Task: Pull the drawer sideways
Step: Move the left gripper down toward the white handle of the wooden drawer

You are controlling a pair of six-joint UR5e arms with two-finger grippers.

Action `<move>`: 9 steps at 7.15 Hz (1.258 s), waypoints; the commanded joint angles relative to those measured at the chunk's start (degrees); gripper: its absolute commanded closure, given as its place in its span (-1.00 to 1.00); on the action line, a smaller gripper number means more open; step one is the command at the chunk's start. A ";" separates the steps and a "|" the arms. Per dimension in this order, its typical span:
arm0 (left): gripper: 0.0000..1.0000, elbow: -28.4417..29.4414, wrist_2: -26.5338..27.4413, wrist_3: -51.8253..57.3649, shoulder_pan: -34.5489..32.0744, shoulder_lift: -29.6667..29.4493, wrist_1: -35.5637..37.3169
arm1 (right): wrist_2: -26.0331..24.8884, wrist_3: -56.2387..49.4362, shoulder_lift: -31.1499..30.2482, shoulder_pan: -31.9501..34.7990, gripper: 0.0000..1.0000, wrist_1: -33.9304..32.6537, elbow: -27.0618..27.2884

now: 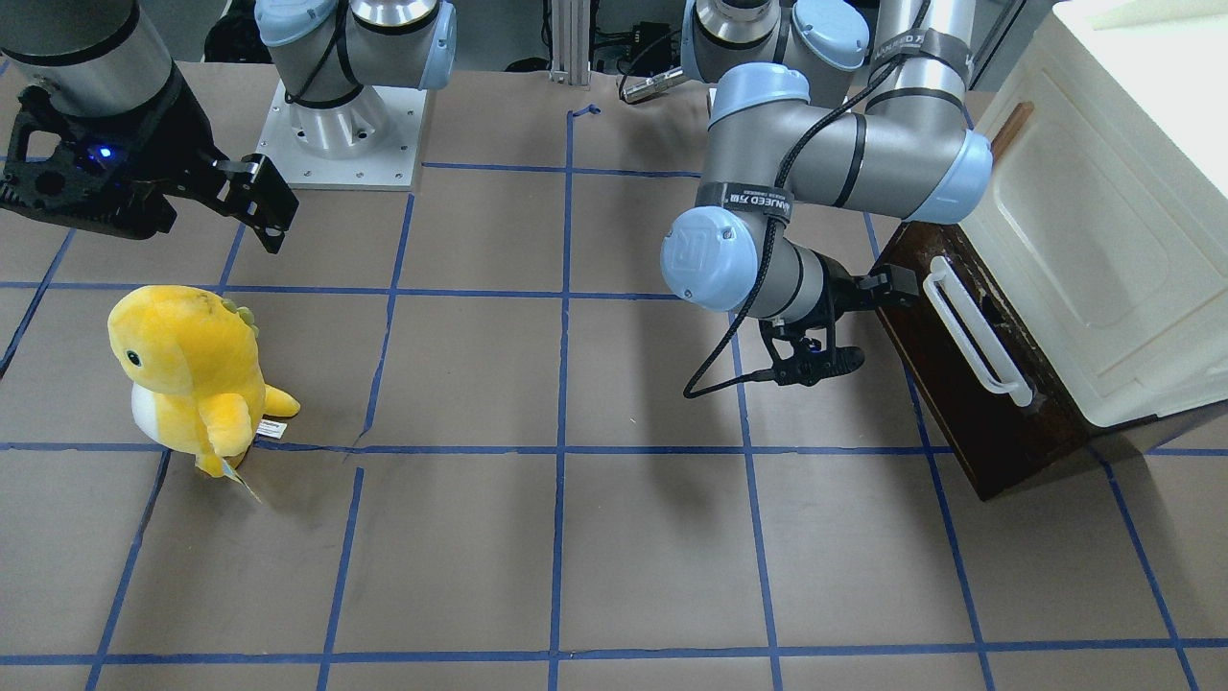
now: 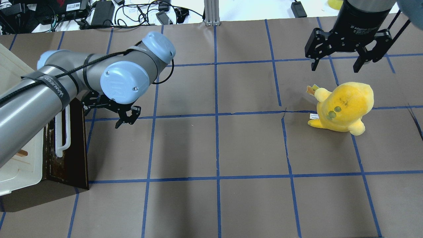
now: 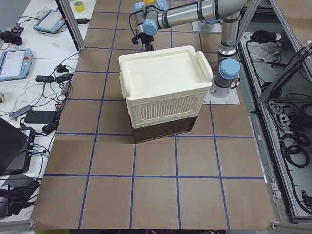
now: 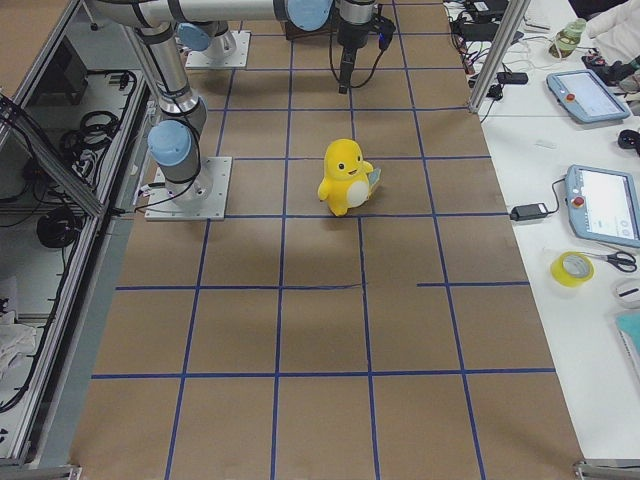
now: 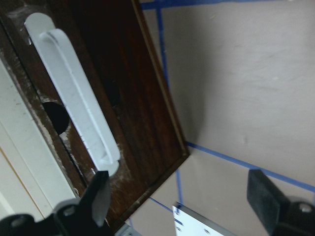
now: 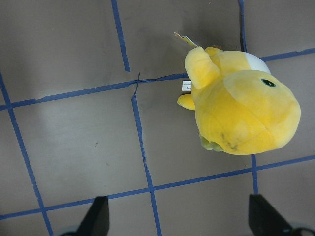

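We see the drawer [image 1: 969, 413] under the cabinet [image 1: 1103, 240] at the table's [image 2: 218, 148] left end. Our left tool [image 5: 182, 194], jaws wide, has one finger just beside the handle's [image 5: 74, 98] end. The right tool [image 2: 334, 66], also wide, hangs above a plush [image 2: 343, 104].

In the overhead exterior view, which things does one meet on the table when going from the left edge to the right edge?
The cream cabinet → drawer → left gripper → yellow plush toy.
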 commanded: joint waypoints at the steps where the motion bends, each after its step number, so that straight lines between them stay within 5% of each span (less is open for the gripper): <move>1: -1.00 -3.22 9.33 -3.65 2.53 -3.12 -0.19 | 0.00 0.00 0.00 0.00 -1.00 0.00 0.00; 3: -1.00 -5.43 18.29 -5.35 6.32 -5.85 -0.45 | 0.00 0.00 0.00 0.00 -1.00 0.00 0.00; 5: -0.99 -5.43 21.04 -5.53 6.42 -8.05 -1.50 | 0.00 0.00 0.00 -0.09 -1.00 0.00 0.00; 8: -0.33 -5.43 23.69 -7.37 6.50 -8.59 -4.41 | 0.00 0.00 0.00 0.00 -1.00 0.00 0.00; 9: -0.26 -5.35 23.69 -7.38 6.50 -8.50 -4.84 | 0.00 0.00 0.00 0.00 -1.00 0.00 0.00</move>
